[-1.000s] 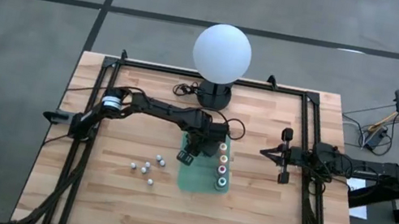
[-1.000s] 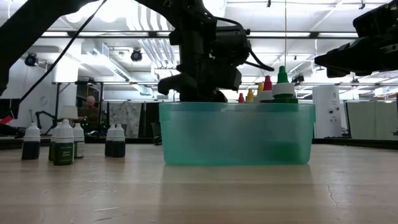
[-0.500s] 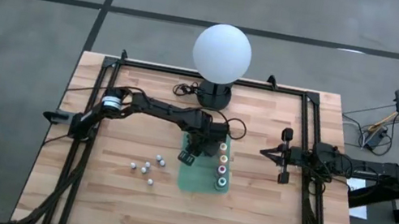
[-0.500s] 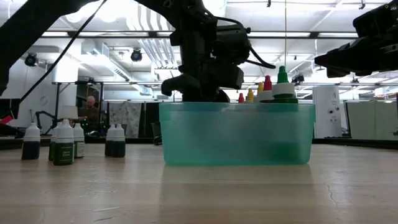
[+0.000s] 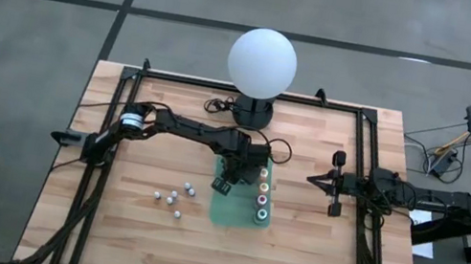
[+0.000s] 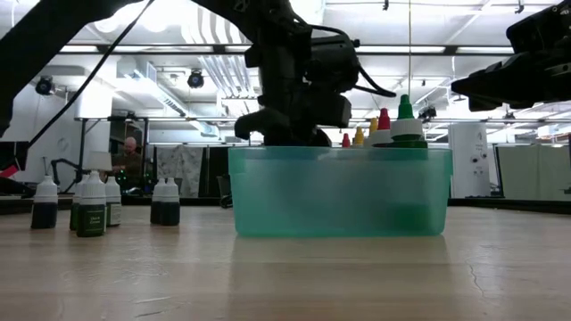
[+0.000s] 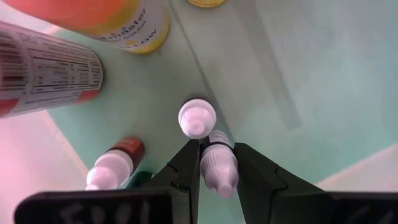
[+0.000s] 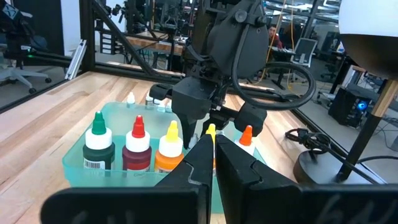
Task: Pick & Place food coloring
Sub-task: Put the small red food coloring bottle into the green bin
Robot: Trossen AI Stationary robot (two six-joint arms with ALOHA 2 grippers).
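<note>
- The left hand (image 7: 217,163) is gripping a small white-capped food coloring bottle (image 7: 217,167) between its fingers, down inside the translucent green bin (image 6: 339,191).
- Taller bottles with green, red, yellow and orange tops (image 8: 137,149) are standing in a row along one side of the bin.
- Two more small bottles (image 7: 198,118) are sitting on the bin floor just beside the held one.
- Six loose whitish bottles (image 5: 173,197) are waiting on the wooden surface (image 5: 129,240).
- The right hand (image 5: 312,179) is hanging pinched shut, well apart.
- The white globe lamp (image 5: 262,62) is standing behind.
</note>
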